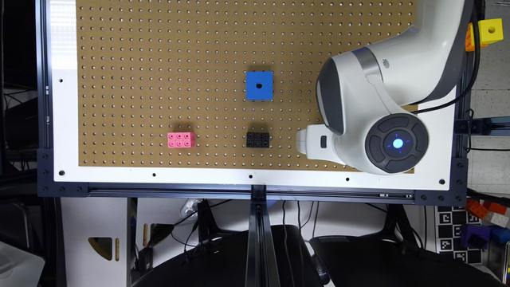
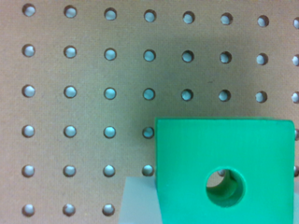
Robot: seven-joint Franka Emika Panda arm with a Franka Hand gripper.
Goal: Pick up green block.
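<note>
The green block (image 2: 224, 172) is a bright green cube with one round dark hole in its top face. It is held in my gripper close under the wrist camera, above the pegboard. A pale, blurred grey shape (image 2: 140, 200) lies against one of its sides. In the exterior view the block is hidden beneath the arm. My gripper (image 1: 306, 141) shows as a white part past the wrist, low over the board at the exterior view's right, just right of the black brick (image 1: 257, 140).
A blue cube with a hole (image 1: 259, 85) stands mid-board, and a pink studded brick (image 1: 181, 140) lies toward the exterior view's left. A yellow cube (image 1: 491, 31) sits off the board at the upper right. The brown pegboard (image 1: 139, 79) has a white border.
</note>
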